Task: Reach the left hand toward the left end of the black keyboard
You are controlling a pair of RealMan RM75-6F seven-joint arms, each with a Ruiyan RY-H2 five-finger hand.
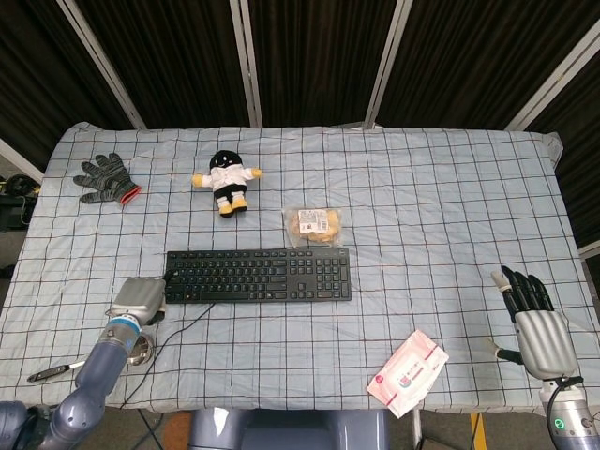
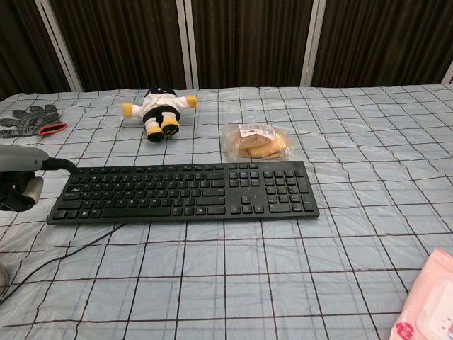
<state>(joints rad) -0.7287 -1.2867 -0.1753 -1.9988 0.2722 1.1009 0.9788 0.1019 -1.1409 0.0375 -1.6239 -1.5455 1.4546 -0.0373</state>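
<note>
The black keyboard (image 1: 258, 275) lies flat mid-table, also seen in the chest view as the keyboard (image 2: 185, 191). My left hand (image 1: 139, 300) hovers just off its left end, back plate up; in the chest view the left hand (image 2: 25, 175) sits at the left edge beside the keyboard's left end, holding nothing, its fingers mostly hidden. My right hand (image 1: 536, 319) hovers open near the table's right front corner, fingers spread, far from the keyboard.
A grey work glove (image 1: 105, 179) lies far left, a plush toy (image 1: 226, 180) behind the keyboard, a bagged pastry (image 1: 314, 225) at its right rear. A metal ladle (image 1: 131, 350) sits under my left forearm. A pink wipes pack (image 1: 407, 371) lies front right. The keyboard cable (image 2: 64, 255) trails forward.
</note>
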